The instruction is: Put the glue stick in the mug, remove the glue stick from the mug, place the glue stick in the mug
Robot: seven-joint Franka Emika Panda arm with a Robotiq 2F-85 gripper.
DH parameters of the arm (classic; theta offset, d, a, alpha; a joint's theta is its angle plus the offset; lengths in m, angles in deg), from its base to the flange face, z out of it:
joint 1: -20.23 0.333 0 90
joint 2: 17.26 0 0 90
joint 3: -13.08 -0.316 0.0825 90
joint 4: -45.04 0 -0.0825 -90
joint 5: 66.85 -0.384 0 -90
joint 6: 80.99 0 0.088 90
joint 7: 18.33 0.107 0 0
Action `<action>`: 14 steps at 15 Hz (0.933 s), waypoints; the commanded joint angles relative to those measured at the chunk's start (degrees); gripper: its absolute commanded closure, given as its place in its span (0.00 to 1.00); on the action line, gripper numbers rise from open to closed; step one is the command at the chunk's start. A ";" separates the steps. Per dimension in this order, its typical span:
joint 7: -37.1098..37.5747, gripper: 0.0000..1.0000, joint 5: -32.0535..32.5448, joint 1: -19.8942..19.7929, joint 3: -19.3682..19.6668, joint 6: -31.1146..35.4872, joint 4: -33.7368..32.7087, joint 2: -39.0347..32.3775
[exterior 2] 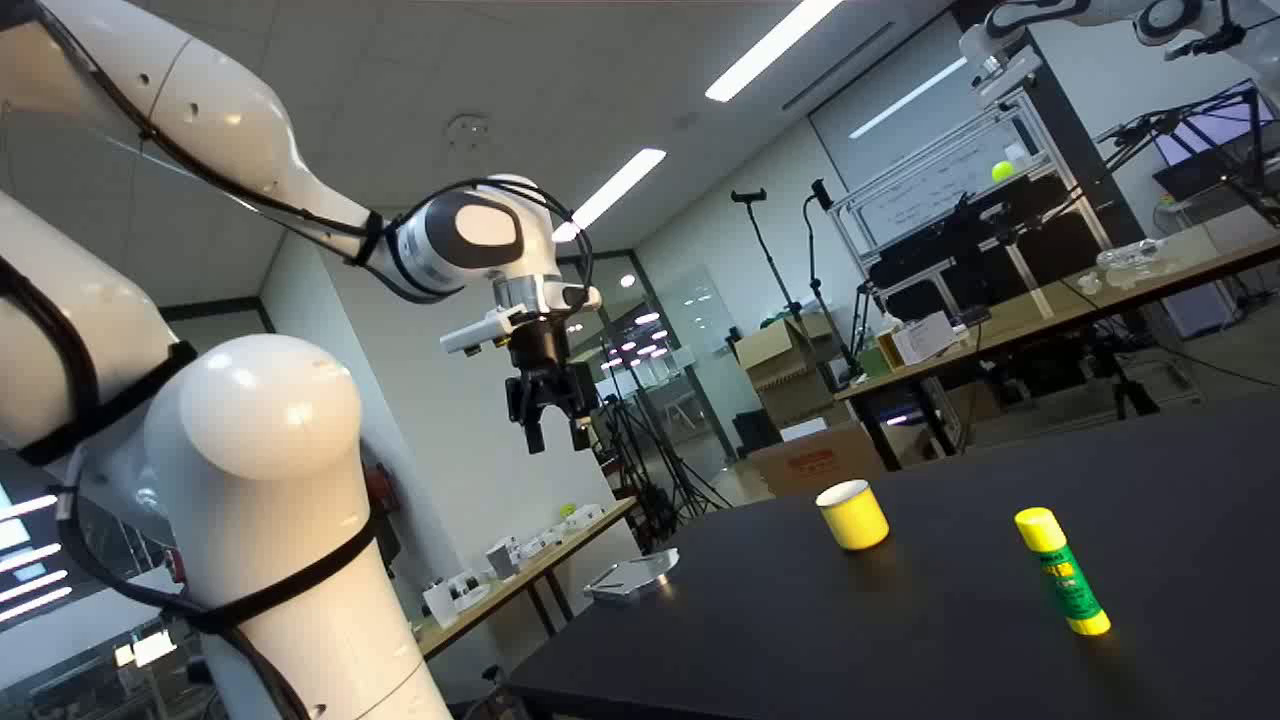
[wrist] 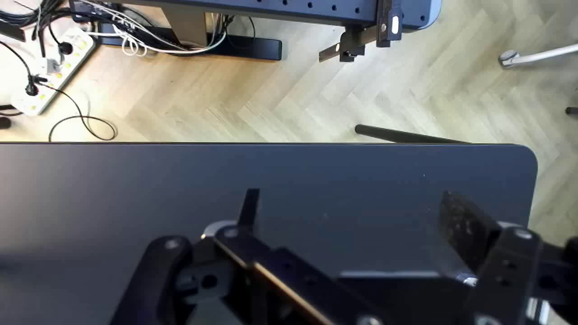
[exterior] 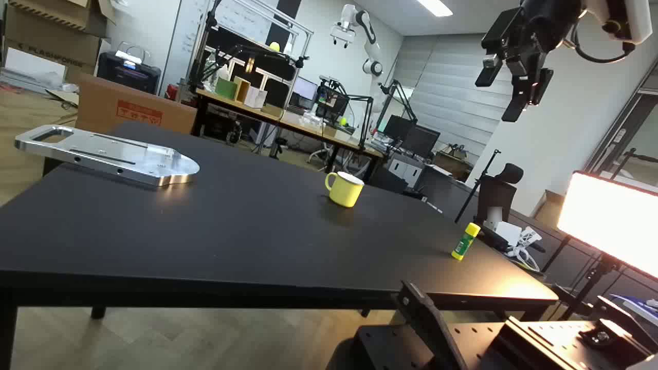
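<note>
The glue stick (exterior: 465, 241) is a slim yellow and green cylinder standing upright on the black table. It also shows in an exterior view (exterior 2: 1066, 575). The squat yellow mug (exterior: 345, 191) stands upright on the table, apart from the glue stick, with its handle seen at one side. It also shows in an exterior view (exterior 2: 854, 518), where the handle is hidden. My gripper (exterior: 497, 101) is open and empty, high above the table and away from both things (exterior 2: 558, 446). In the wrist view the fingers (wrist: 350, 192) are wide apart; mug and glue stick are out of view there.
The black table (exterior: 247, 241) carries a silver metal plate with a handle slot (exterior: 110, 154) at the side beyond the mug. A bright lamp panel (exterior: 611, 221) stands beside the table. A table edge and the floor (wrist: 289, 104) show in the wrist view.
</note>
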 commanded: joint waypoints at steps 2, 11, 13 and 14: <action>-0.27 0.00 -0.27 -0.60 -0.55 -0.18 -0.08 -0.01; 0.17 0.00 1.04 -1.91 -0.45 1.87 -0.20 -0.40; -0.93 0.00 2.99 -4.35 1.04 5.61 -1.15 -1.84; -1.47 0.00 4.09 -5.61 1.80 7.85 -1.62 -2.88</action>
